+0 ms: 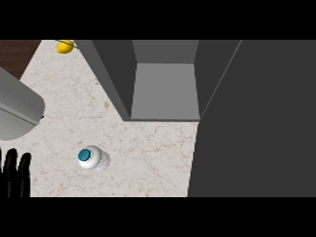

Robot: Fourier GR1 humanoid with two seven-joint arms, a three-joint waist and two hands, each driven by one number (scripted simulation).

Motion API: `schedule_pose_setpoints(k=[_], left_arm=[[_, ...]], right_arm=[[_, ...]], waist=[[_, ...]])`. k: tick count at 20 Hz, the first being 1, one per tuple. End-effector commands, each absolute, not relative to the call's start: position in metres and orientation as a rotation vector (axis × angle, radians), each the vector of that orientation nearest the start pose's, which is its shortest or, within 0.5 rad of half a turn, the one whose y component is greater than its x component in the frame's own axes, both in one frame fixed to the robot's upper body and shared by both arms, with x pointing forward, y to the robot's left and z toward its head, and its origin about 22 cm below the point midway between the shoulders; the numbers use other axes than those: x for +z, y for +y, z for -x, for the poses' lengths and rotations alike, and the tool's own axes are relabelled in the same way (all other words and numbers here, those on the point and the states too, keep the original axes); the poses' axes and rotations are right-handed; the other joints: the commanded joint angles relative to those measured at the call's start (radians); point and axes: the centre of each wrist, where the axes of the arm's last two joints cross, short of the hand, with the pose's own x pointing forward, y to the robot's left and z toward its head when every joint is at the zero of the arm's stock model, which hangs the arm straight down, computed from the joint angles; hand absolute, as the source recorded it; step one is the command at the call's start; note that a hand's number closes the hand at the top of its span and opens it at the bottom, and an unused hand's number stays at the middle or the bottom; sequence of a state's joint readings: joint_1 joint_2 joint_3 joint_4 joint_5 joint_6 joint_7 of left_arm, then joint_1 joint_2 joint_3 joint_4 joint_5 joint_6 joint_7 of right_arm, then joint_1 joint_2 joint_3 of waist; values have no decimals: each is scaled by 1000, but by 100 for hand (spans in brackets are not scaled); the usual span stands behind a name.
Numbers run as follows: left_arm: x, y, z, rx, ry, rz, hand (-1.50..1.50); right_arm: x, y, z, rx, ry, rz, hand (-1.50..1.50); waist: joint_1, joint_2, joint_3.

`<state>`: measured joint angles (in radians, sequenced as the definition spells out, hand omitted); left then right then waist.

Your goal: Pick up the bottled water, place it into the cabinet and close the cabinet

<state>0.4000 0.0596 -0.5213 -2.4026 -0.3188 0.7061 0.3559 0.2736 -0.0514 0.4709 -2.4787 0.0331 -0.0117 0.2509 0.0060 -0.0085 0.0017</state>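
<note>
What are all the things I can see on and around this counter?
bottled water: one, white with a blue cap, standing on the counter left of centre, seen from above
yellow object: one, yellow, far end of the counter; too small to identify
cabinet: one, grey, open, top centre
dark panel: one, dark grey, fills the right side; possibly the cabinet's door
counter: one, pale marbled
rounded grey part: one, left edge; likely an object standing on the counter
left hand: one, black, lower left edge, fingers straight up, resting
</note>
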Motion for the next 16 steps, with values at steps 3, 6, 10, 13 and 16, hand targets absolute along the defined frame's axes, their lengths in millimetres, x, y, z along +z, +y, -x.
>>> schedule_pose_setpoints(k=[3,6,10,13,16], left_arm=[[166,187,-79,478,-1824,-345,-150],[164,182,-79,492,-1818,-346,-150],[158,187,-79,465,-1806,-378,-150],[149,182,-88,461,-1791,-388,-150],[143,183,-90,443,-1762,-391,-150]], right_arm=[[177,-181,-99,177,-1984,-280,-150],[173,-169,-105,189,-2001,-266,-150],[178,-177,-97,170,-2002,-252,-150],[178,-162,-95,187,-1998,-270,-150],[183,-172,-99,170,-1991,-259,-150]], waist=[[1,0,0],[3,-1,0],[-2,-2,-1],[-10,-2,-2],[-2,3,-2]])
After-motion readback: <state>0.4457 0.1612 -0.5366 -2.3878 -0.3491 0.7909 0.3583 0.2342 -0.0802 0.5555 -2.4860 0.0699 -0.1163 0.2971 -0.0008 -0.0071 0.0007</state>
